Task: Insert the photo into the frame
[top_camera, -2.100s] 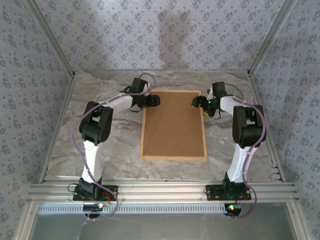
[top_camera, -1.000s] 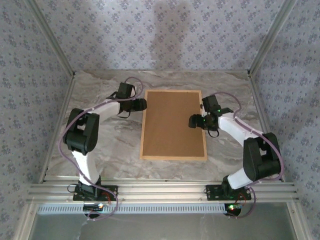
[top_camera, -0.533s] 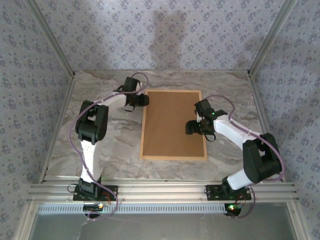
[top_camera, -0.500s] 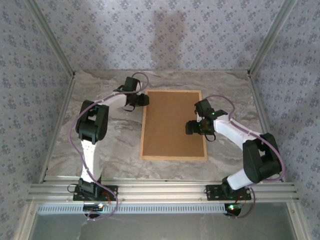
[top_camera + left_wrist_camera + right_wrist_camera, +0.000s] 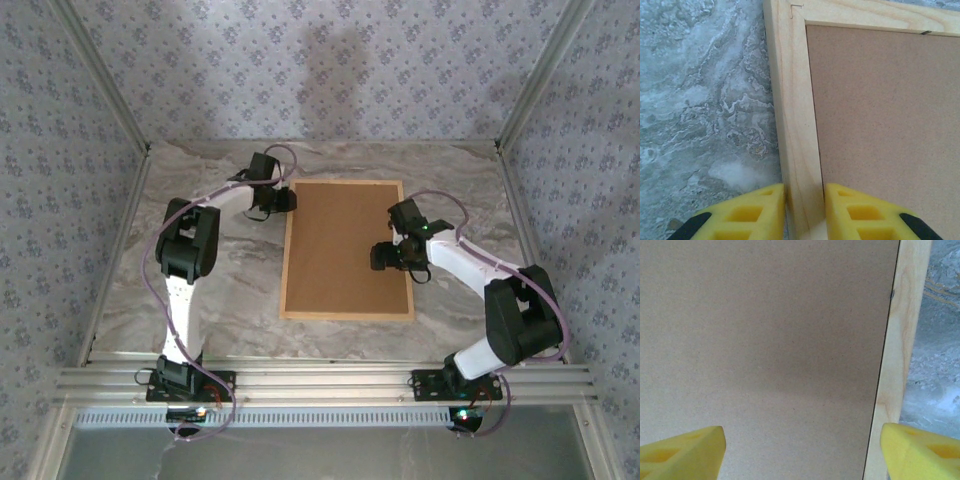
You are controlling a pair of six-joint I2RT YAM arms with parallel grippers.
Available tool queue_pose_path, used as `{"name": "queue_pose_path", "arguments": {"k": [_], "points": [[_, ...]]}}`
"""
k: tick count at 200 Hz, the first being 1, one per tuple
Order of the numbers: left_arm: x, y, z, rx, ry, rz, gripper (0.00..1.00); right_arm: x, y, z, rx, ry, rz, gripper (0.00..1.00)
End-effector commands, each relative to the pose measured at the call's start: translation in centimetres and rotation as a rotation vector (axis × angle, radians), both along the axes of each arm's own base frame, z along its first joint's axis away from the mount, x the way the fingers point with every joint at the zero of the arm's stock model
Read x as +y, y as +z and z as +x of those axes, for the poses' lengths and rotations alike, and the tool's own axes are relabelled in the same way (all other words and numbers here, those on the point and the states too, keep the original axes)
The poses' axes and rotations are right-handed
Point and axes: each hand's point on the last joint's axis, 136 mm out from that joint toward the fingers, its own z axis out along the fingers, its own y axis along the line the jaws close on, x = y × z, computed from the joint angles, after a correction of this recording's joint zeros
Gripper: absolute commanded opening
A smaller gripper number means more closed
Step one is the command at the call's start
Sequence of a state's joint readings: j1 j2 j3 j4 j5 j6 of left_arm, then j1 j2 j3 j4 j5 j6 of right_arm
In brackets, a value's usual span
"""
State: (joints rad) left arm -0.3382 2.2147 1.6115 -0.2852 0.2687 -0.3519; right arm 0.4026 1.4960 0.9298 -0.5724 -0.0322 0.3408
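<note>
The frame is laid flat on the bench, back side up, with the brown backing board seated inside its wooden rails. Whether the photo lies under the board cannot be told. The left tool is set astride the frame's left rail near the far corner, and in the left wrist view its yellow fingers are seen pressed to both sides of the rail, so the rail is pinched. This is judged to be done to steady or lift the frame. The right tool is held spread wide above the right part of the board, one finger over the board and the other past the right rail. It is probably poised to press or work the board, and nothing is gripped by it.
</note>
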Motion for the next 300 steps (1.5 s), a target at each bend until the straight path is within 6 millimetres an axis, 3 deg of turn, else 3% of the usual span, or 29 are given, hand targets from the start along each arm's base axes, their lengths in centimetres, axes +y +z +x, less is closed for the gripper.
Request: {"name": "queue_pose_path", "arguments": {"k": [1,48,71,112,169,300], "points": [[0.1,-0.1,0.3,0.026,-0.001,-0.007,0.27,-0.1,-0.2,-1.0,0.035,0.048,-0.044,0.83],[0.3,-0.5,0.0,0.052,0.003,-0.003,0.24,1.1,0.6,-1.6,0.002,0.160,-0.092,0.83],[0.3,-0.5,0.0,0.053,0.001,-0.003,0.24,2.6,1.0,-2.4,-0.028,0.288,-0.099,0.83],[0.4,-0.4,0.0,0.055,0.002,-0.003,0.23,7.3,1.2,-6.2,-0.111,0.702,-0.185,0.83],[0.3,-0.4,0.0,0.062,-0.006,-0.008,0.22,9.5,0.0,-10.1,-0.115,1.012,-0.247,0.86],[0.3,-0.5,-0.1,0.068,-0.011,-0.011,0.20,9.0,-2.7,-9.8,-0.039,1.045,-0.331,0.84]]}}
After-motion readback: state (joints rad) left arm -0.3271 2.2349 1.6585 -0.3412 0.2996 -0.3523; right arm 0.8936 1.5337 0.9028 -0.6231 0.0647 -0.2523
